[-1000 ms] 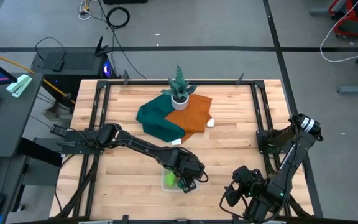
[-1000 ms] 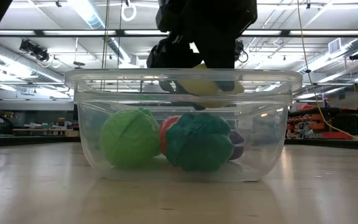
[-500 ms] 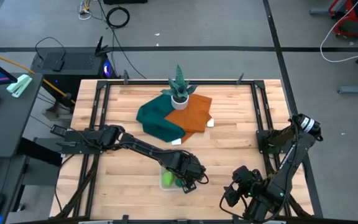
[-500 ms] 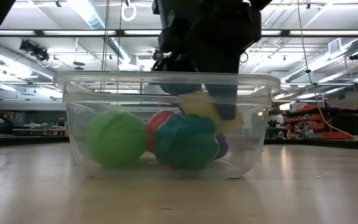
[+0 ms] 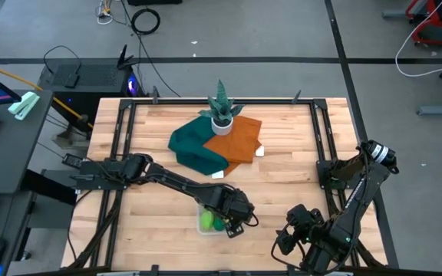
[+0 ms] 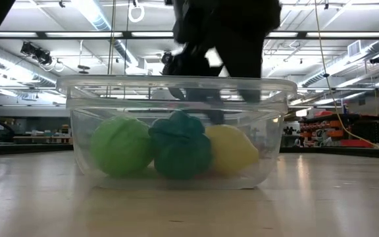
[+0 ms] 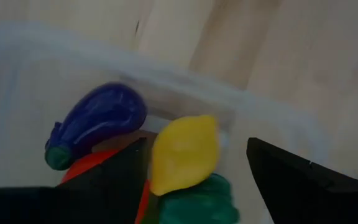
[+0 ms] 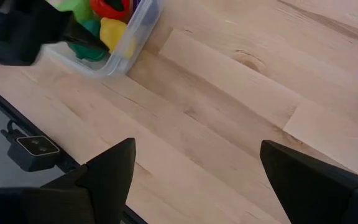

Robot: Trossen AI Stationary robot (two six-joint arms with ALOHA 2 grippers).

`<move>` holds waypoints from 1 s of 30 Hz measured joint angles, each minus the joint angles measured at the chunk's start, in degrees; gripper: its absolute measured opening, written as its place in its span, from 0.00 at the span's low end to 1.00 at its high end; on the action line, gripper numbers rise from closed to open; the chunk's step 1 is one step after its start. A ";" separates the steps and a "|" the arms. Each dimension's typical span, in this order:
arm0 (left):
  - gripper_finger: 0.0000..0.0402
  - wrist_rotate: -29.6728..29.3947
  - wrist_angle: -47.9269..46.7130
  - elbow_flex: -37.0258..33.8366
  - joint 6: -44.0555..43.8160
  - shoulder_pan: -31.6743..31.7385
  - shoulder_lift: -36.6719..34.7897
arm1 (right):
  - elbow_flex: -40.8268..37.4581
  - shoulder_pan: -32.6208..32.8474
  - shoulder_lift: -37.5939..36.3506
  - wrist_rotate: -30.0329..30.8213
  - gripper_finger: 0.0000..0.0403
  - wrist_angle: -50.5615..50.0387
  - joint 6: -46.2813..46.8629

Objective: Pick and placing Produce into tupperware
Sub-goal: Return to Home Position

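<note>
The matte-black left arm (image 5: 175,182) and matching right arm (image 5: 355,192) are chains of tubular links (a white-ringed joint marks the right), ending in flat black wedge fingers (image 8: 110,177).

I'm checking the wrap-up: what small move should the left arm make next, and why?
Probably lift the left gripper straight up, clear of the tub: its fingers are open and the lemon lies loose inside. The right gripper waits aside.
</note>
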 joint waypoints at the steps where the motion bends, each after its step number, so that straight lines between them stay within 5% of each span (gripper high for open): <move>1: 0.68 -0.29 -0.17 0.65 0.25 0.00 -0.33 | 0.00 0.00 0.00 0.04 0.77 0.00 0.00; 14: 0.51 -7.10 3.15 3.66 7.24 -1.68 -5.73 | 0.00 4.38 -0.02 1.02 0.77 -2.52 2.48; 24: 0.35 -11.76 -10.07 3.55 8.74 -0.23 -8.26 | 0.00 11.59 -0.02 1.33 0.77 -10.90 14.87; 30: 0.18 -15.27 0.17 3.30 13.31 1.57 -14.16 | 0.00 11.72 0.00 1.79 0.77 -11.74 15.19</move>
